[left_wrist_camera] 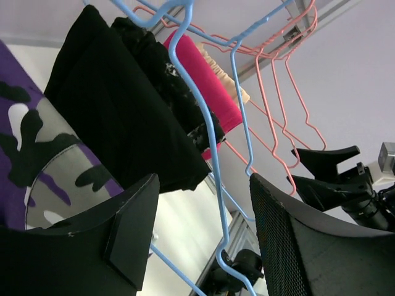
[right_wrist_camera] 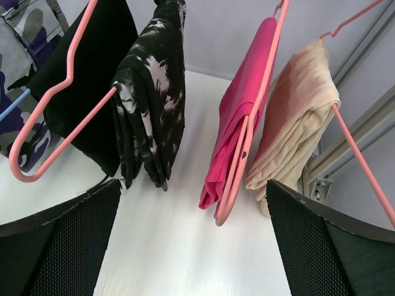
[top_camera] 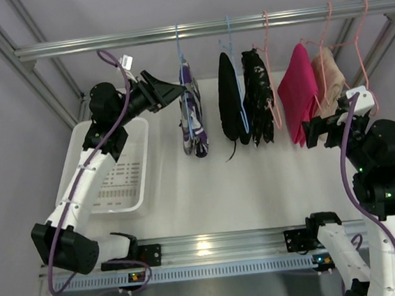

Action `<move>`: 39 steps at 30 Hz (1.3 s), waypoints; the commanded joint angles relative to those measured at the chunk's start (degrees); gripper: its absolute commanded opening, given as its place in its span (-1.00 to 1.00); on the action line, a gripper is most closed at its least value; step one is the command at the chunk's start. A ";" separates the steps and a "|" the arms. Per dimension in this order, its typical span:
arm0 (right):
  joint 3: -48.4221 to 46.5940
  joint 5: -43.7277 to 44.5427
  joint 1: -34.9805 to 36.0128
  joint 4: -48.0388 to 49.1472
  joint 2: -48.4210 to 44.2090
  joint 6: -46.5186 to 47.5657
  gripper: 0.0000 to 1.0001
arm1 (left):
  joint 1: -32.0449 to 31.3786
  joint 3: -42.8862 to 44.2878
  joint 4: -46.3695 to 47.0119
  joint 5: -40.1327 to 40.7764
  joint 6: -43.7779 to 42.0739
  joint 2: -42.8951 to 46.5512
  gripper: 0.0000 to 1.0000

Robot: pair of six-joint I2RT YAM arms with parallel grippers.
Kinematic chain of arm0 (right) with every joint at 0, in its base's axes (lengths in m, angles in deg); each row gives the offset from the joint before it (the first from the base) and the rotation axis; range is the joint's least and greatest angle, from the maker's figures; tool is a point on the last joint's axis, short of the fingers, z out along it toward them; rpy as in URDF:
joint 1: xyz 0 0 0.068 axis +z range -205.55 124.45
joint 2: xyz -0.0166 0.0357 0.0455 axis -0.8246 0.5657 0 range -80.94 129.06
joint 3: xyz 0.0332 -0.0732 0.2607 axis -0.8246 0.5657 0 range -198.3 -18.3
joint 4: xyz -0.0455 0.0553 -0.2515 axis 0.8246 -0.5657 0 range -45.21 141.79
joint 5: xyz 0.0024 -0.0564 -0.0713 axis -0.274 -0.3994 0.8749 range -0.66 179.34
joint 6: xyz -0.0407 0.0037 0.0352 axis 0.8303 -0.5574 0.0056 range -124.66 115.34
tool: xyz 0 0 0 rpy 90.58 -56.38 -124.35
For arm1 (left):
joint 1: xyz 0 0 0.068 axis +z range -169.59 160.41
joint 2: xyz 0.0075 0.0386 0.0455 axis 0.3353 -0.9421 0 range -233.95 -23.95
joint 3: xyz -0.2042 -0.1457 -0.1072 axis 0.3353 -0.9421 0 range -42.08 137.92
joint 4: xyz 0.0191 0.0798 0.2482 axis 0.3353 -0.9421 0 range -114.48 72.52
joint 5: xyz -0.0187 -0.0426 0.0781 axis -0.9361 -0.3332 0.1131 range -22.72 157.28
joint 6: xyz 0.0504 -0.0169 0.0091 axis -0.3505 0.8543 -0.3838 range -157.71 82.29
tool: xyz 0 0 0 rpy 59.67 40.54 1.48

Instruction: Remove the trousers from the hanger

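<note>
Overhead, a metal rail is seen running across the top of the frame, and all the garments are hung from it in a row. The camouflage trousers are hung left of centre. The black trousers are hung just to their right, with a narrow gap of white table visible between the two. Further right, a black-and-white patterned garment is pressed close to the black trousers. A pink garment and a beige garment are crowded toward the upper right. Open table is left below every hem, across the middle of the frame. A white basket is set at the left edge.

The left arm is raised steeply from the lower left and bent over at the wrist. The left gripper is held level, just beside the upper edge of the camouflage trousers. Its jaws are parted; in the wrist view a blue hanger wire is seen passing between the fingers, with nothing clamped. The right gripper is held at the right, below the beige garment, with jaws spread wide and nothing grasped.
</note>
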 commanded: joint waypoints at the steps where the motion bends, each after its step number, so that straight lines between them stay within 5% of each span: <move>1: -2.49 -0.45 -0.97 -0.46 0.22 1.11 0.99 | -1.46 3.93 2.77 0.95 -4.37 -1.47 0.30; 6: -2.23 -0.10 -0.97 -0.19 0.57 2.16 0.99 | -4.89 4.91 9.10 -7.65 -3.95 -5.96 0.11; 18: -3.37 -2.12 -0.97 -0.81 0.48 1.38 0.99 | -5.59 4.64 12.44 -6.09 1.15 -5.08 -0.50; 23: -4.33 -3.96 -0.97 -0.81 0.83 0.32 0.99 | -5.42 6.39 11.31 -6.17 3.00 -4.99 -1.00; 39: -6.27 -13.72 -0.97 1.91 3.21 -3.19 0.99 | -5.24 18.88 4.54 -3.71 0.63 -4.47 -1.00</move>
